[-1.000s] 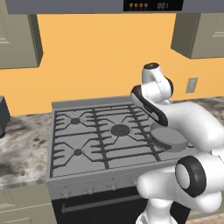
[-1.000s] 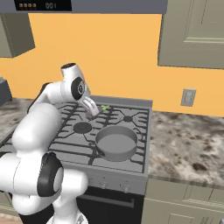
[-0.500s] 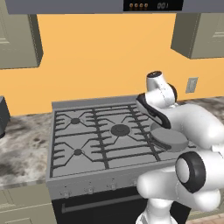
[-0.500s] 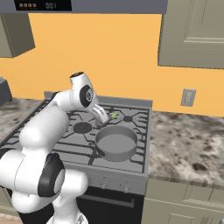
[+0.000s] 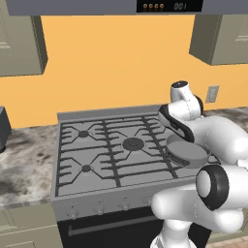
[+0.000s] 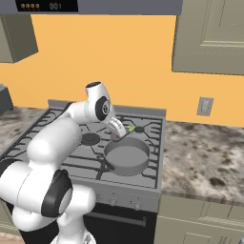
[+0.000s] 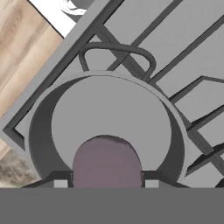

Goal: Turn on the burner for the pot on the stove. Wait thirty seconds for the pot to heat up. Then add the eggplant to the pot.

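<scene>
The grey pot stands on the front right grate of the stove, and the burner beneath it is hidden. My gripper hangs just over the pot's far rim, shut on the small purple eggplant, whose green stem tip points right. In the hand view the eggplant sits between my fingertips, with the pot's bare floor directly below and its loop handle beyond. From the left base view the pot lies partly behind my arm.
A row of small knobs runs along the stove front. Marble counters flank the range on the right and left. A dark appliance stands at the far left. Cabinets and a hood hang overhead.
The arm has swung right and down across the stove with the eggplant in its grip, from above the back middle grate to over the pot's far rim.
</scene>
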### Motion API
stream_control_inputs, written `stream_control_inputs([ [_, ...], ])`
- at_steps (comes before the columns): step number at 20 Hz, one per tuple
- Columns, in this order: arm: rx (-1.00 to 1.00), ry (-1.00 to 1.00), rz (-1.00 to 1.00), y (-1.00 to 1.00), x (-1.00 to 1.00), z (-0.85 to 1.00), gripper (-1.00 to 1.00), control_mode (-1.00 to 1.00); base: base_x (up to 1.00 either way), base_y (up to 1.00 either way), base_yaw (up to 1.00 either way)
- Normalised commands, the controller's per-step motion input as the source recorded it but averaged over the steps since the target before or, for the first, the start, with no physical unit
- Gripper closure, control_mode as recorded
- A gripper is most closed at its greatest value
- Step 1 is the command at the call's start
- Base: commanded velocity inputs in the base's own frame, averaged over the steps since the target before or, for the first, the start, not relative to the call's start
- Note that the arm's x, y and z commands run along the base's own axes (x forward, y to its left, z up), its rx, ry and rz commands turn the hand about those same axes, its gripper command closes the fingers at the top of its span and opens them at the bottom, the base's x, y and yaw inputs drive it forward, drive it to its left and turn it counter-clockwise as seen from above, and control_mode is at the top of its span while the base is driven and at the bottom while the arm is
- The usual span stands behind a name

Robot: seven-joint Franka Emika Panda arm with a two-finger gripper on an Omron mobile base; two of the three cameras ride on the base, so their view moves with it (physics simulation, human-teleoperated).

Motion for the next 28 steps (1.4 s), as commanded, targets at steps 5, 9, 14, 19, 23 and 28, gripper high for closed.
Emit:
stream_control_inputs([
  [5,0.1,0.02,0.03,-0.26,0.0,-0.22,1.0,-1.0,0.0,0.0,0.0],
  [9,0.07,0.0,0.08,-0.14,-0.03,-0.22,1.0,-1.0,0.0,0.0,0.0],
  [14,0.01,0.0,0.07,-0.03,0.0,-0.29,1.0,-1.0,0.0,0.0,0.0],
  [19,0.0,0.0,0.01,0.0,0.0,-0.15,1.0,-1.0,0.0,0.0,0.0],
  [23,0.0,0.0,0.0,0.0,-0.04,-0.03,1.0,-1.0,0.0,0.0,0.0],
  [28,0.0,0.0,0.0,0.0,-0.08,-0.08,1.0,-1.0,0.0,0.0,0.0],
])
